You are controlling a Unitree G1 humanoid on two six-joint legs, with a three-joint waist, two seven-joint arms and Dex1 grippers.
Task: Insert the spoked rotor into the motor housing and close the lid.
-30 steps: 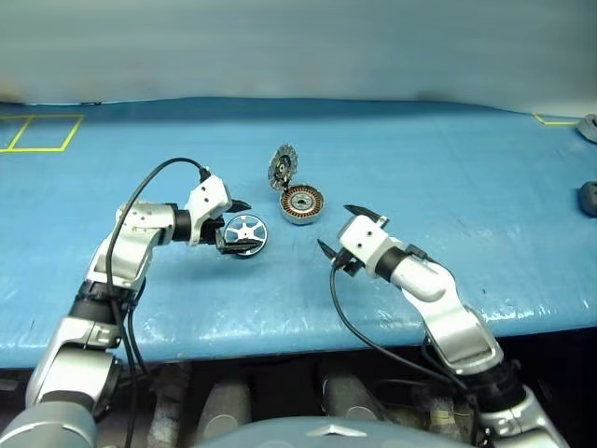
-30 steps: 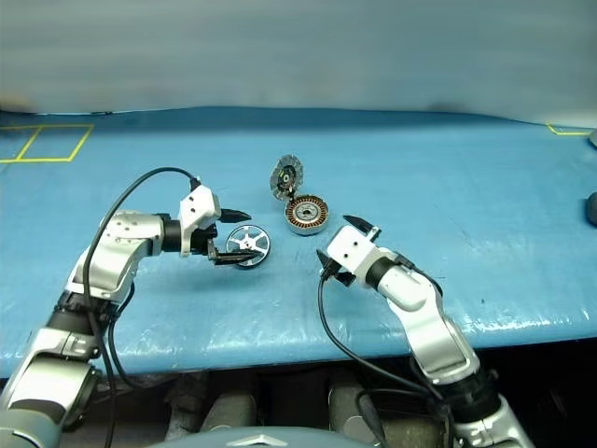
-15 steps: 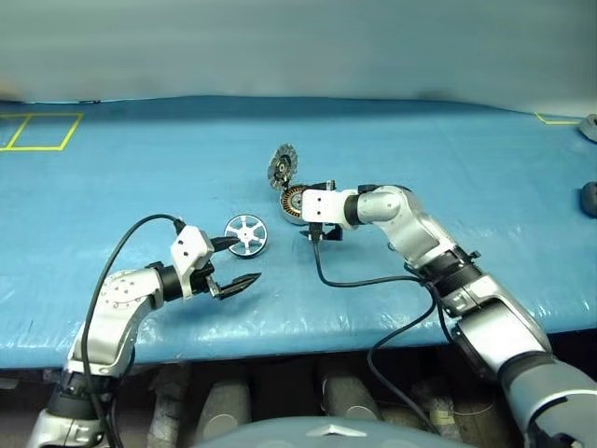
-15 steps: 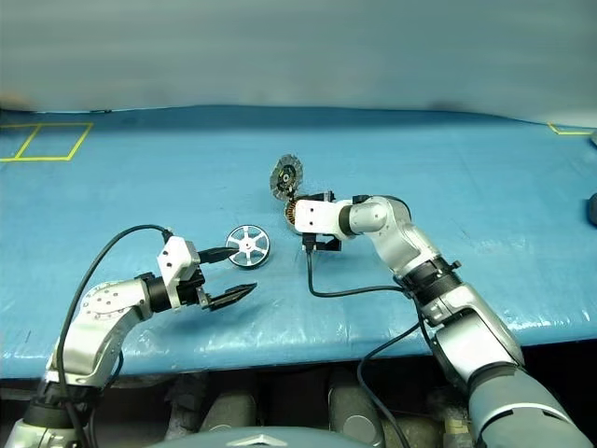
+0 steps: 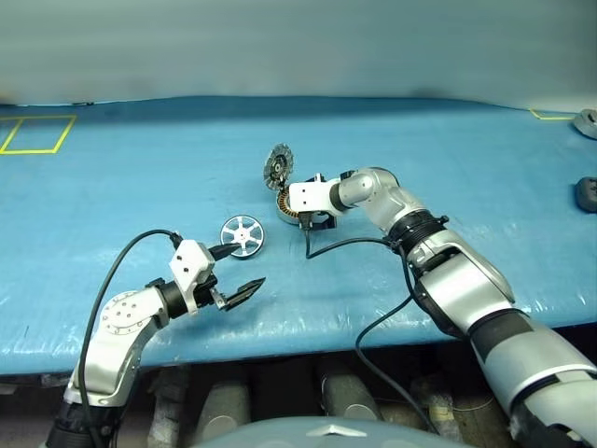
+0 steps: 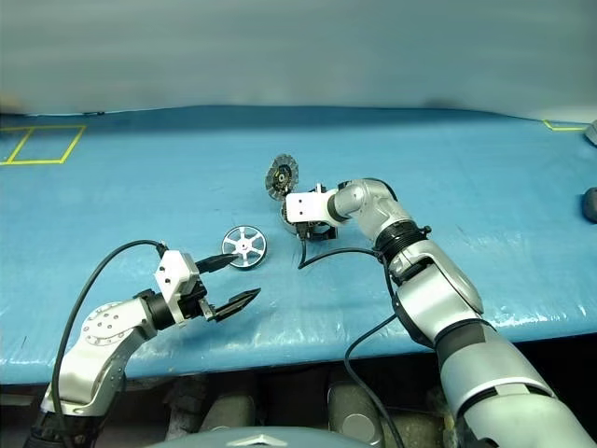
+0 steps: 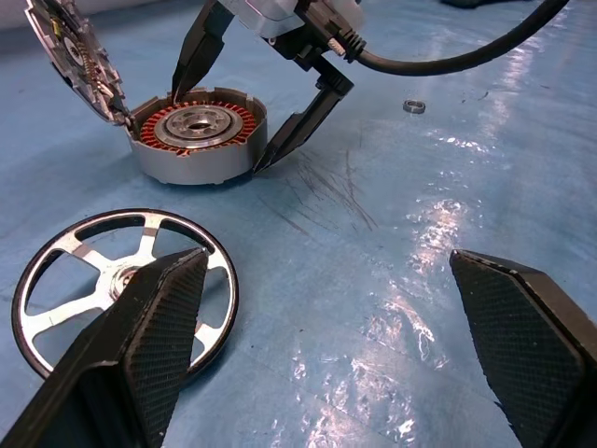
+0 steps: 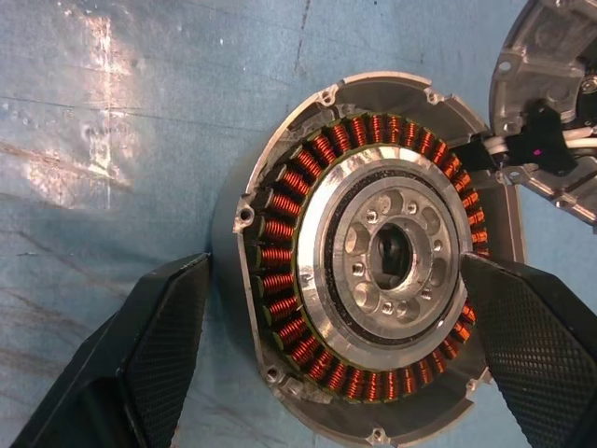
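While the right gripper (image 7: 250,112) hangs over the housing (image 8: 364,285), its fingers (image 7: 298,126) spread wide to either side of the round case, nothing is held between them. In the left wrist view one fingertip stands over the housing's rim and the other comes down beside its wall; whether either touches the metal cannot be told. The housing sits on the blue table (image 5: 448,168) with its ring of copper windings around a silver metal hub facing up. Its lid (image 5: 277,167) stands open, tilted up at the far left edge of the housing and joined to it there.

The rotor (image 5: 242,232) lies flat on the table, nearer the robot and to the left of the housing, apart from it. It is a silver spoked wheel with a dark rim.

The left gripper (image 5: 235,269) sits low over the table, nearer the robot than the rotor, with its fingers (image 7: 154,331) wide apart and empty. One fingertip reaches close to the rotor's near edge; the other points off to the right over bare table.
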